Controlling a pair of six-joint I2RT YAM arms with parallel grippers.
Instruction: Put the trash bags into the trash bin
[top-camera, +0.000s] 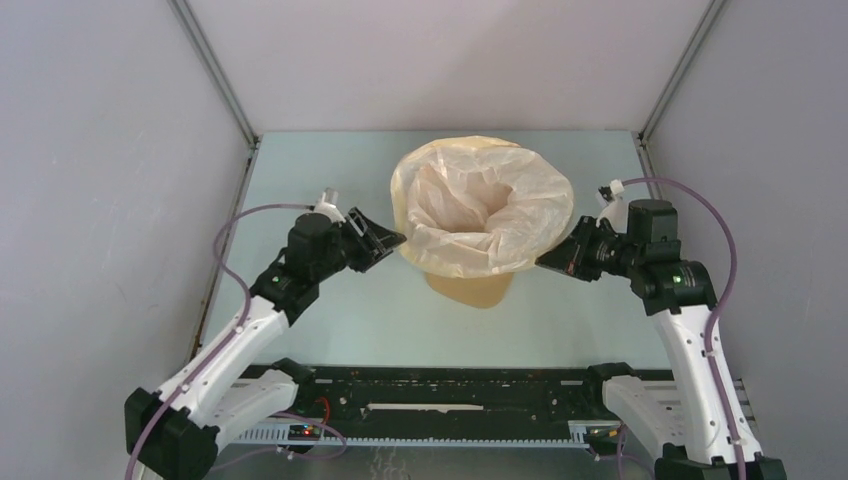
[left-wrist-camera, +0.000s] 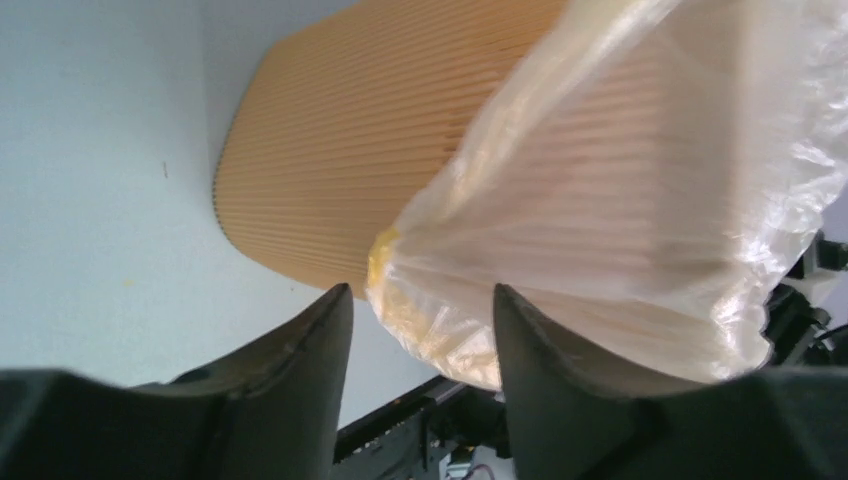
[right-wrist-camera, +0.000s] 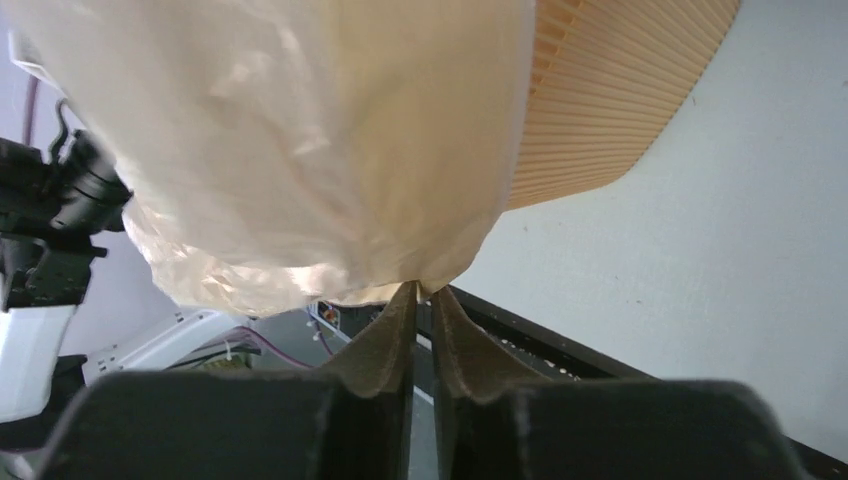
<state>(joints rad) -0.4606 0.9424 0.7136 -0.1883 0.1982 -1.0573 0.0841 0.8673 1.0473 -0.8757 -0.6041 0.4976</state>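
Subj. trash bag (top-camera: 480, 205): thin, limp, prob. slippery film; take at hem. Hem pinched by right gripper (top-camera: 545, 262), 3 o'clock of trash bin (top-camera: 470, 290); left gripper (top-camera: 385, 238) spread, 9 o'clock.

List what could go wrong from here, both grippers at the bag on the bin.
1. The right gripper is shut on only a thin pinch of the bag at its hem; the film could slip out or tear under pull.
2. The left gripper is open with the hem between its fingers; closing may catch just a sliver.
3. Nothing visibly braces the bin; a one-sided pull might tip or slide it.
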